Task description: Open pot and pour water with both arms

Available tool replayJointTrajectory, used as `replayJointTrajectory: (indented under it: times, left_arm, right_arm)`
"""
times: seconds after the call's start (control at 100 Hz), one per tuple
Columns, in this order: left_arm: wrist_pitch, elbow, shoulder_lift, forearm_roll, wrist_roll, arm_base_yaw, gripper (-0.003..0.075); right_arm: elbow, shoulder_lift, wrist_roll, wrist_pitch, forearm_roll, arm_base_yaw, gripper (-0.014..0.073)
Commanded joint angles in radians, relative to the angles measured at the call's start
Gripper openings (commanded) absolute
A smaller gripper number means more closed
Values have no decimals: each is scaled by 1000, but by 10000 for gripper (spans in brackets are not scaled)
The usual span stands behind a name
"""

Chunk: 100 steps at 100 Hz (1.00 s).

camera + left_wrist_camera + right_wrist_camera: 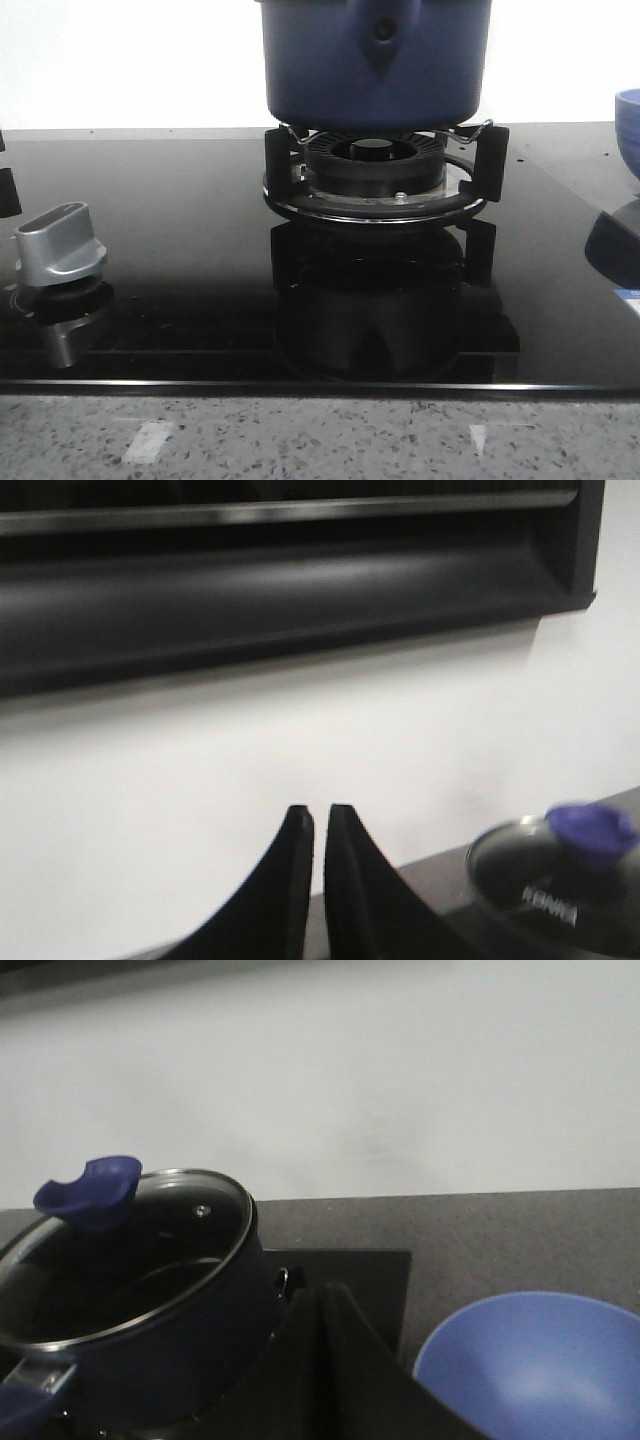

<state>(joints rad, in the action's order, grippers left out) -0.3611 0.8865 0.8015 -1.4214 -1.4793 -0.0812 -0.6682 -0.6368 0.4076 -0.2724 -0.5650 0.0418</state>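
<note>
The dark navy pot (pixel 375 65) stands on the gas burner (pixel 375 165) at the back centre, its teardrop handle bracket facing me. In the right wrist view the pot (pixel 190 1330) carries a glass lid (pixel 150 1235) with a blue knob (pixel 90 1192). My right gripper (pixel 322 1295) is shut and empty, raised clear of the pot and higher than its rim. In the left wrist view my left gripper (pixel 320 815) is shut and empty, raised, and faces the white wall. The lid (pixel 545 890) and its blue knob (pixel 592 832) are on top of the pot. Neither gripper shows in the front view.
A small lighter blue bowl (pixel 628 125) stands at the right edge of the hob and shows in the right wrist view (pixel 540 1365). A silver stove knob (pixel 60 245) sits at the front left. The glossy black glass hob (pixel 180 300) ends at a speckled counter edge (pixel 320 440).
</note>
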Motion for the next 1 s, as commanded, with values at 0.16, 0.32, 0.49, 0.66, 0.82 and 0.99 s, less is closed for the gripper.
replayJointTrajectory:
  times: [0.16,0.32,0.49,0.66,0.82,0.99]
  left_arm:
    - [131,-360,-295,-91,-48,-8,-20]
    - [148,-523,-471,-198,-48,-8,-20]
    - [147,-589,-575,-225,-48,-8,-20]
    - [116,-593,-588,-228,-46,-8,-20]
    - [105,-593,-588,-228,-46,-8,-20]
    - [105,-599,-588,-228,-46,-8,-20]
  right_arm:
    - [189,235,28,76,2,1,-55]
    - [320,394,28,59,2,1,-55]
    - [404,489,28,71,-6,1,-55]
    - [404,501,28,75,-13,1,-55]
    - [404,501,28,75,-13,1,-55]
    - [404,501,28,75,-13,1,-55]
